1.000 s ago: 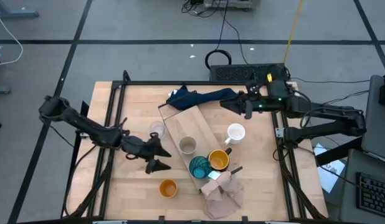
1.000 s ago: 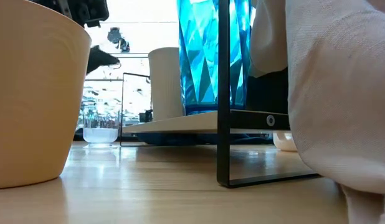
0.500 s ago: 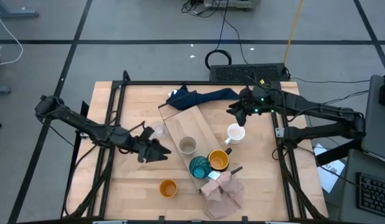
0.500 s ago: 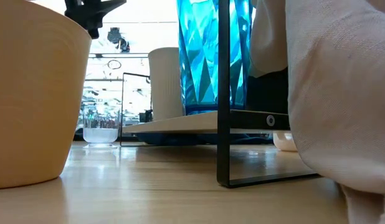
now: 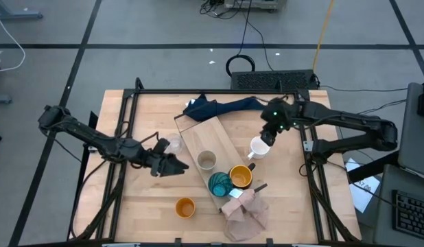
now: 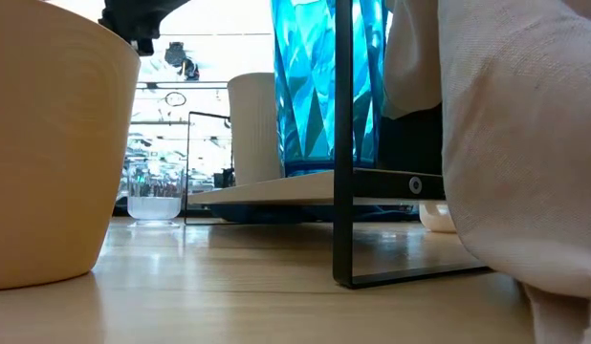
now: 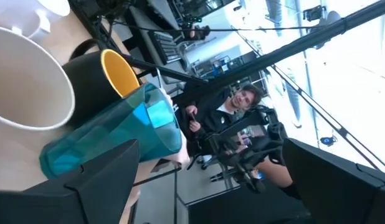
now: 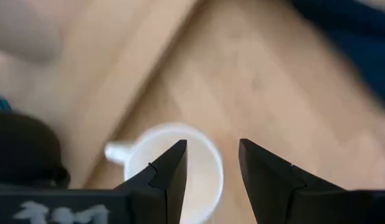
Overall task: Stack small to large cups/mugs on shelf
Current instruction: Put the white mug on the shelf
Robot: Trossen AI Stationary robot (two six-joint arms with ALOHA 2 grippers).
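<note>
The pale wood shelf (image 5: 198, 134) stands raised on a black frame. On it stand a beige-grey cup (image 5: 207, 160), a teal cup (image 5: 219, 184) and a mustard-yellow mug (image 5: 241, 176). The white mug (image 5: 258, 146) stands on the table right of the shelf, the clear glass (image 5: 173, 145) left of it, and the orange cup (image 5: 185, 207) near the front. My right gripper (image 8: 211, 149) hangs open just above the white mug (image 8: 180, 174), pointing steeply down. My left gripper (image 5: 172, 165) is open, level, left of the shelf, and holds nothing.
A dark blue cloth (image 5: 219, 106) lies at the shelf's far end and a pinkish-beige cloth (image 5: 245, 211) at its near end. Black frame rails run along both table sides. A person sits beyond the table in the left wrist view.
My right gripper has come down and toward the table's near edge, from over the blue cloth to just above the white mug, tipping from nearly level to pointing steeply down. My left gripper has risen a little and rolled about its own axis.
</note>
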